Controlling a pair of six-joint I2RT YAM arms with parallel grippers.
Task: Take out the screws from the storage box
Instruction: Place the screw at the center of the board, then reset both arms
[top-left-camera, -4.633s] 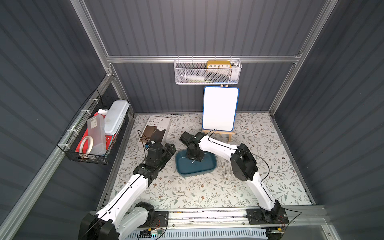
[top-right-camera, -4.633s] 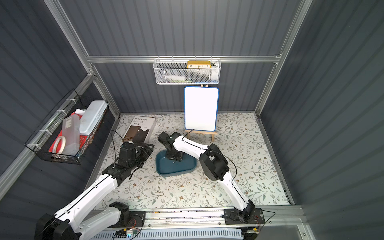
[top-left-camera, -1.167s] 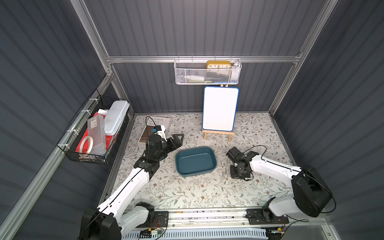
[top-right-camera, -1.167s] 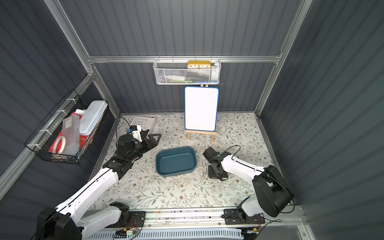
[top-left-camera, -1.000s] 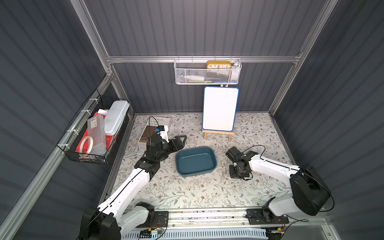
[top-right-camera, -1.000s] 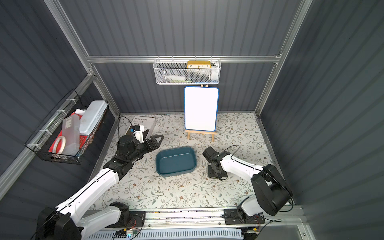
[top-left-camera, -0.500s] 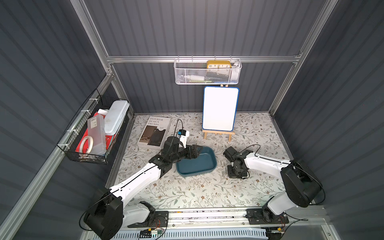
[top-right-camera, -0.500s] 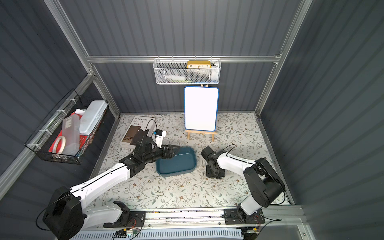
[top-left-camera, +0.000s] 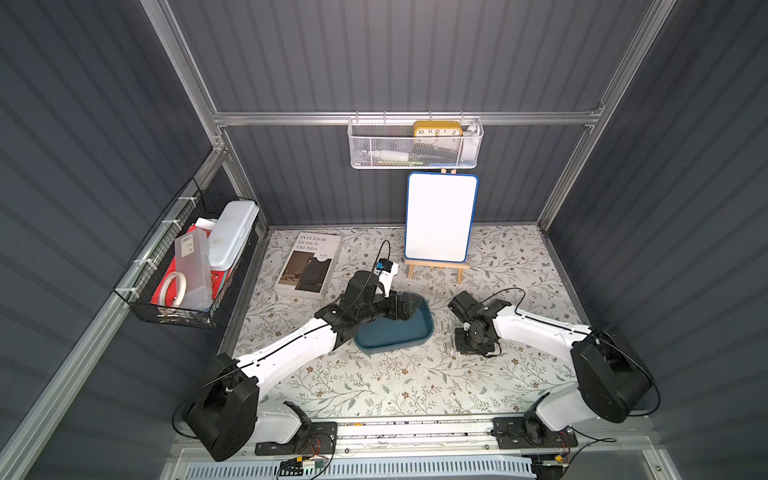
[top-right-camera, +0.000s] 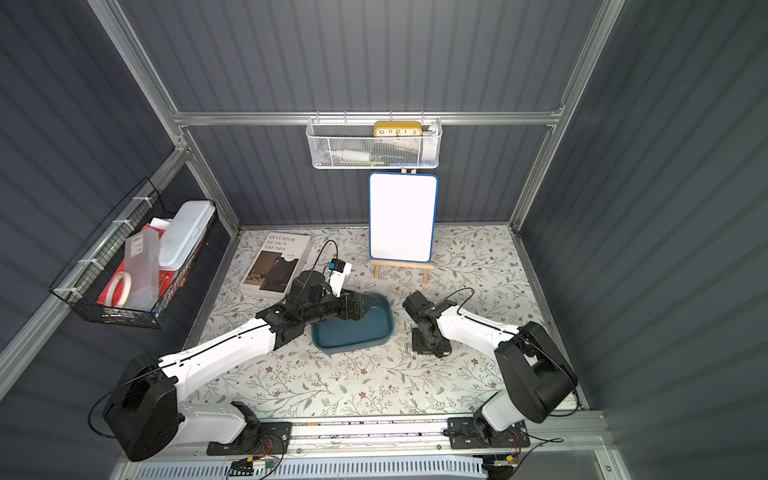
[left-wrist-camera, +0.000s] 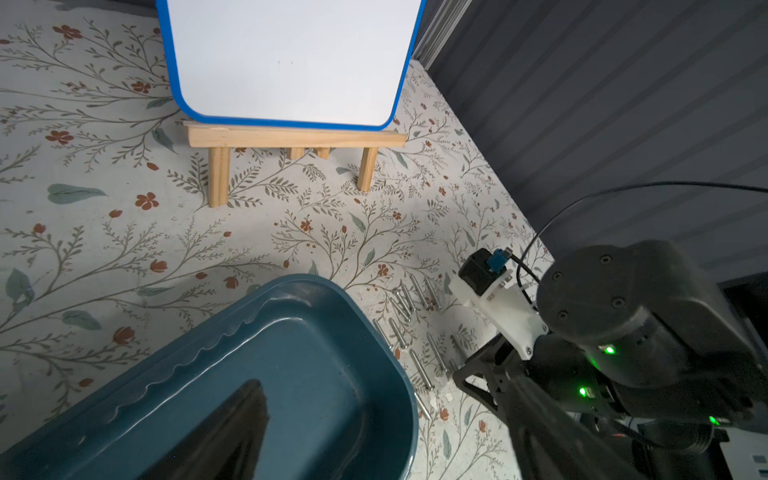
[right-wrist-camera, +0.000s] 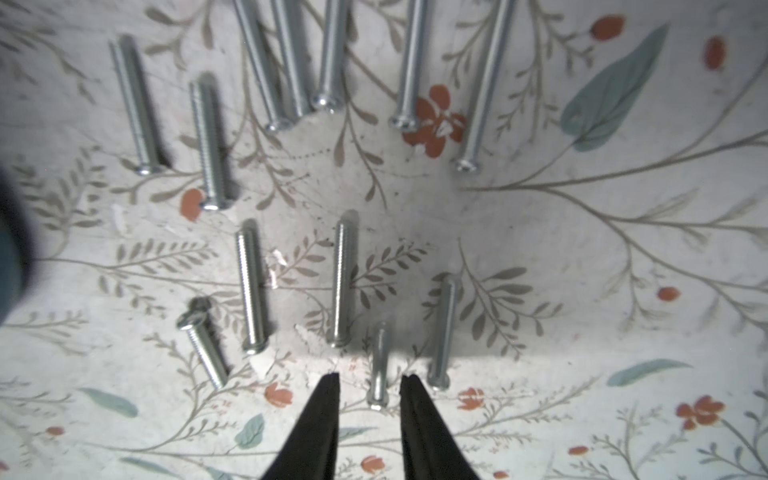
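The storage box (top-left-camera: 395, 345) (top-right-camera: 353, 345) is a shallow teal tray in mid-table; no screws show inside it in the left wrist view (left-wrist-camera: 291, 286). Several silvery screws (left-wrist-camera: 415, 316) (right-wrist-camera: 249, 286) lie in rows on the floral mat just right of the box, seen small in both top views (top-left-camera: 448, 332) (top-right-camera: 405, 332). My left gripper (top-left-camera: 409, 309) (top-right-camera: 357, 309) (left-wrist-camera: 382, 386) hangs open over the box's back part, holding nothing. My right gripper (top-left-camera: 469, 345) (top-right-camera: 428, 347) (right-wrist-camera: 370, 380) points down at the screws, its jaws slightly apart. One short screw (right-wrist-camera: 379, 365) lies loose between the tips.
A whiteboard on a wooden easel (top-left-camera: 440, 220) stands behind the box. A book (top-left-camera: 309, 266) lies at the back left. A white mesh basket (top-left-camera: 415, 145) hangs on the back wall and a black wire basket (top-left-camera: 187, 270) on the left wall.
My left arm swung from beside the book to over the box and its jaws are wide open, as before. My right gripper moved over the screws and its jaws narrowed.
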